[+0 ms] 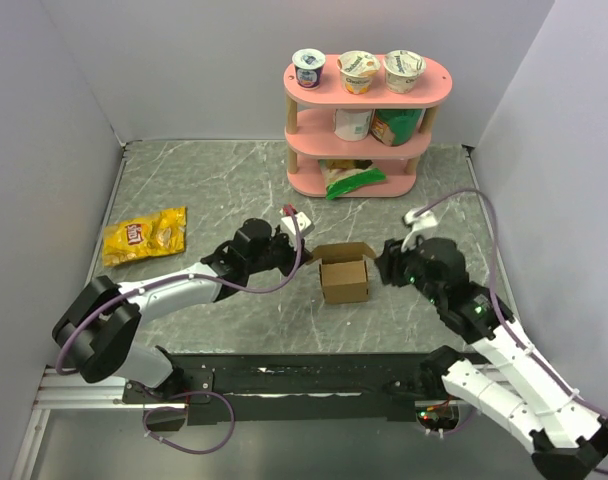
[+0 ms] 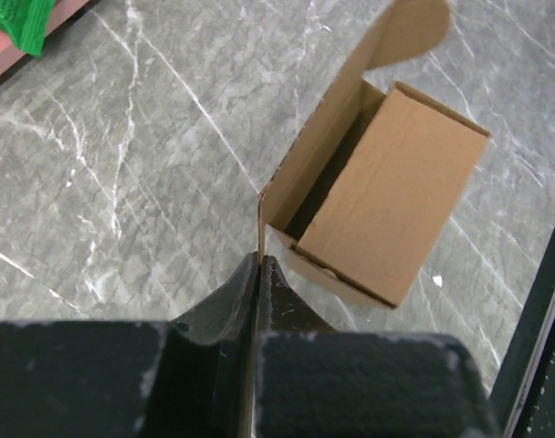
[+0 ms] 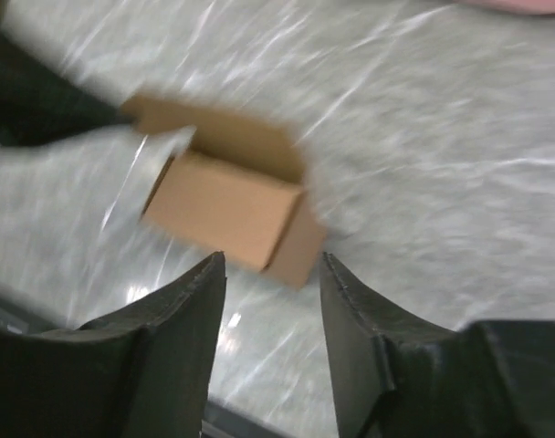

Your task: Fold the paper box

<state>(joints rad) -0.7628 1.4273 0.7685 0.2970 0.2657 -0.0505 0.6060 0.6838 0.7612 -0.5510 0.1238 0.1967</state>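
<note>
From above, the plain brown cardboard paper box (image 1: 345, 280) stands on the grey marbled table (image 1: 204, 190) between the left gripper (image 1: 304, 252) and the right gripper (image 1: 388, 268). Its walls are up but the top flaps gape, so closing seems left to do. The left wrist view shows jaws pinched shut on a thin edge of the box. The right wrist view, blurred, shows jaws partly apart and empty, with the box just ahead.

paper box (image 1: 345, 279) | plain brown cardboard | upright | top flaps open
</note>
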